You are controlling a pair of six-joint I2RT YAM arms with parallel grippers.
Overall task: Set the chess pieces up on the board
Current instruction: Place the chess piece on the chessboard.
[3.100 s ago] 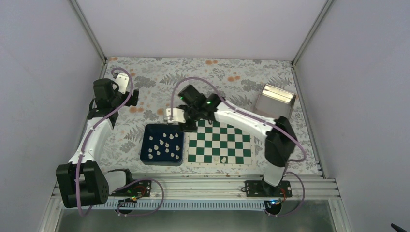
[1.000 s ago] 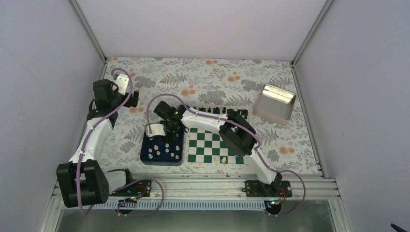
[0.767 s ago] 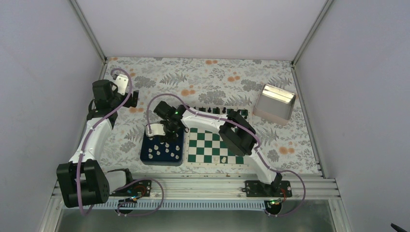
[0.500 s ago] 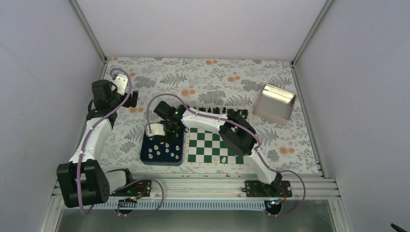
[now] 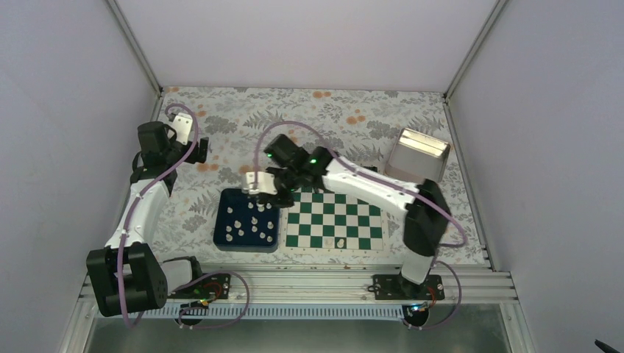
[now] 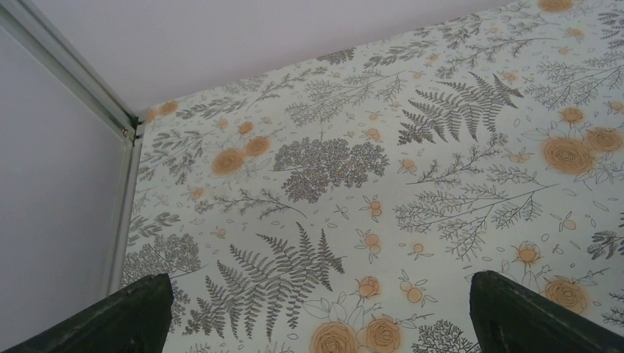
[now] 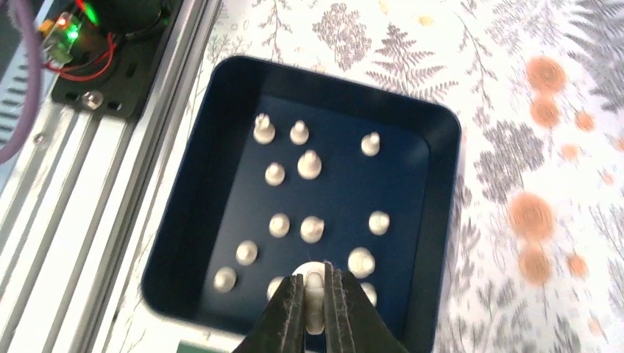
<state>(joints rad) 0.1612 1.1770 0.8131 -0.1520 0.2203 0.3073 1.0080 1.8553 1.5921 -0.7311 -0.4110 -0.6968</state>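
My right gripper (image 7: 315, 293) is closed on one cream chess piece (image 7: 314, 282). The two dark fingers (image 7: 292, 309) press it from both sides, with only the width of the piece between them. In the right wrist view the long axis of the piece runs along the fingers, with a rounded end towards the fingertips. I cannot tell which end is the base. The piece looks bigger than the ones below it, so it is nearer to the camera than they are.

Under the gripper is the navy tray (image 7: 442, 151). The other cream chess pieces (image 7: 310, 165) stand scattered and apart from each other on its floor. From above I see mostly their round heads.

In the top view the right gripper (image 5: 272, 193) is over the far part of the tray (image 5: 219, 224), close to its edge beside the chessboard (image 5: 335, 219). The green and white board lies flat, just to the right of the tray. Two cream pieces stand side by side in its near row. A metal tin (image 5: 418, 156) is well apart, at the far right.

My left gripper (image 5: 200, 147) is far from all this, on the left side over the floral tablecloth (image 6: 383, 147). Its fingers (image 6: 136, 312) are spread wide and nothing is between them.
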